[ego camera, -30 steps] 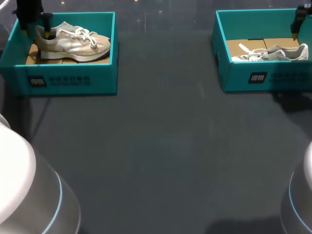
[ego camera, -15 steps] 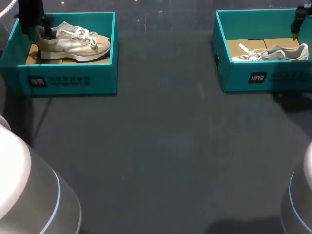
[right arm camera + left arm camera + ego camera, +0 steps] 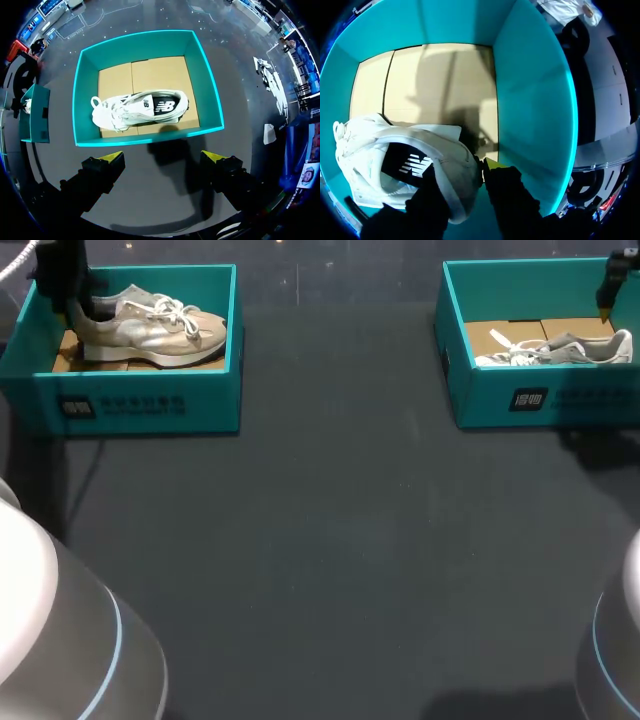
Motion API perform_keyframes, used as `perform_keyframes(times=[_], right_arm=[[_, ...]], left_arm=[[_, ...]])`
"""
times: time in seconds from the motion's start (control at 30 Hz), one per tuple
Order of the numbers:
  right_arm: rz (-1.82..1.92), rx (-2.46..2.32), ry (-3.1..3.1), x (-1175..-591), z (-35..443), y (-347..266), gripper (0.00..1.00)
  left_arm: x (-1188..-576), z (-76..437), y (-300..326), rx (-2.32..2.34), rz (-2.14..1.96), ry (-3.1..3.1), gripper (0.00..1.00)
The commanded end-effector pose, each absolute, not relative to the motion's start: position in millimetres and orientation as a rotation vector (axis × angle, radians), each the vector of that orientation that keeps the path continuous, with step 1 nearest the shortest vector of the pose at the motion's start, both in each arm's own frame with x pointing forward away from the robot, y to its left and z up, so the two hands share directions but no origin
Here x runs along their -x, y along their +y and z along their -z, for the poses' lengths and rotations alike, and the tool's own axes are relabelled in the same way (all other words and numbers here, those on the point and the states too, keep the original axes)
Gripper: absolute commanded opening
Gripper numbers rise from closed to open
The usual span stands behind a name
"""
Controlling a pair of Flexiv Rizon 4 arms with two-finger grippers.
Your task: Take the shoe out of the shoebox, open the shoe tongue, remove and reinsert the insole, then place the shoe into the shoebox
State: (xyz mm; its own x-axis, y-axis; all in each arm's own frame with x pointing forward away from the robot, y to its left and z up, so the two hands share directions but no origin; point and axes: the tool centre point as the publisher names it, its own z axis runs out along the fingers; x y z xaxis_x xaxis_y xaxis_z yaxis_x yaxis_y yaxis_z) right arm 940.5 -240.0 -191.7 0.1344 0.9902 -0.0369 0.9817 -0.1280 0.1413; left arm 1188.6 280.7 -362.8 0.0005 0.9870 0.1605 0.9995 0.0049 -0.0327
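A beige shoe (image 3: 150, 328) lies in the teal shoebox (image 3: 140, 405) at the far left, toe pointing right. My left gripper (image 3: 75, 305) is down at its heel. In the left wrist view the gripper (image 3: 470, 175) is shut on the shoe's (image 3: 450, 150) heel collar, with one finger inside the opening and the yellow-tipped finger (image 3: 492, 164) outside, close to the box wall (image 3: 530, 100). My right gripper (image 3: 606, 310) hangs open over the far right box's (image 3: 545, 400) back corner, nothing between its fingers (image 3: 111, 159).
A second white-grey shoe (image 3: 140, 110) stands upright on the cardboard floor of the right shoebox (image 3: 145, 140). Dark tabletop (image 3: 330, 540) spreads between and in front of the two boxes.
My left gripper has sunk a little at the heel and its fingers have closed onto the heel collar, hiding the yellow tip in the head view. The right arm has stayed still.
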Motion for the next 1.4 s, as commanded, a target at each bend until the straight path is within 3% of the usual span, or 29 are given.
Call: perform_keyframes(times=[0.03, 0.43, 1.4], right_arm=[[-0.1, -2.263, 1.981, -939.4, 191.5, -240.0, 1.0], [-0.1, -2.263, 1.981, -939.4, 191.5, -240.0, 1.0], [-0.1, -2.263, 1.981, -939.4, 191.5, -240.0, 1.0]], left_arm=[[-1187.2, 363.4, 281.2, 2.124, 0.139, -2.122, 0.0], [-1182.2, 342.8, 290.1, 2.14, 0.098, -2.158, 0.0], [-1143.4, 179.0, 270.3, 2.161, 0.277, -2.282, 0.0]])
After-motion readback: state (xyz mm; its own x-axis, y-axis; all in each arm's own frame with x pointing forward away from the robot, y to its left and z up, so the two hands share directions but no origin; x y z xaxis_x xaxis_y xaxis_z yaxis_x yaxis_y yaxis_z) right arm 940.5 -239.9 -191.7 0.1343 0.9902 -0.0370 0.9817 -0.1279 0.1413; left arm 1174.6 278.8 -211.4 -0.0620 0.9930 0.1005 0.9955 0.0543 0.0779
